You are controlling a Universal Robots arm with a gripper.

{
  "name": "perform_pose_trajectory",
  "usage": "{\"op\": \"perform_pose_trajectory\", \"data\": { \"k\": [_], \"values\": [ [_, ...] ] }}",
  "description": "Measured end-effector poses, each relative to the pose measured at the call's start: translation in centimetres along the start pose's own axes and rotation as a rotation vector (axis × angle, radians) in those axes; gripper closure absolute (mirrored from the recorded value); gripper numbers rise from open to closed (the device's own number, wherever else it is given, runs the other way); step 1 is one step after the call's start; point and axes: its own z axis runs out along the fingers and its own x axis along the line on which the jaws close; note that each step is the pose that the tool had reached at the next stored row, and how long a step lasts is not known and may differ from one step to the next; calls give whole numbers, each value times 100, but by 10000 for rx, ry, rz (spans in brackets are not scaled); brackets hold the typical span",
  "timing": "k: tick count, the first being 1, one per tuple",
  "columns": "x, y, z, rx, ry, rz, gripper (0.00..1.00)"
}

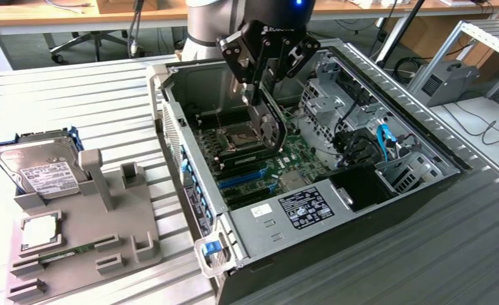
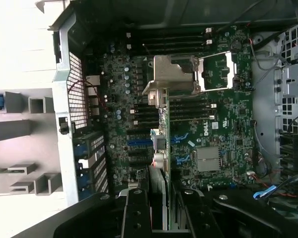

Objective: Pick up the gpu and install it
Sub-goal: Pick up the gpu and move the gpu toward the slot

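Gripper (image 1: 262, 95) inside the open computer case (image 1: 360, 254). Both fingers (image 2: 136, 213) are closed on the gpu (image 1: 272, 130), which is clamped between them at one end. The card hangs below the fingertips, over the motherboard (image 1: 296, 152). Whether its lower edge touches the board cannot be told.

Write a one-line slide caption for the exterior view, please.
The gripper holds the gpu edge-on over the motherboard inside the open computer case.
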Motion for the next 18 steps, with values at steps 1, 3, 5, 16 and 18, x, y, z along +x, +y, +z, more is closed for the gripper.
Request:
{"op": "perform_pose_trajectory", "data": {
  "k": [1, 3, 5, 16, 18],
  "values": [
    [-9, 1, 1, 2, 0, 0, 72],
    [-33, 3, 2, 7, 0, -1, 72],
    [-52, 4, 4, 10, -1, -1, 72],
    [-161, 12, 16, 28, -2, -1, 72],
    [-181, 14, 18, 32, -2, -1, 72]
  ]
}}
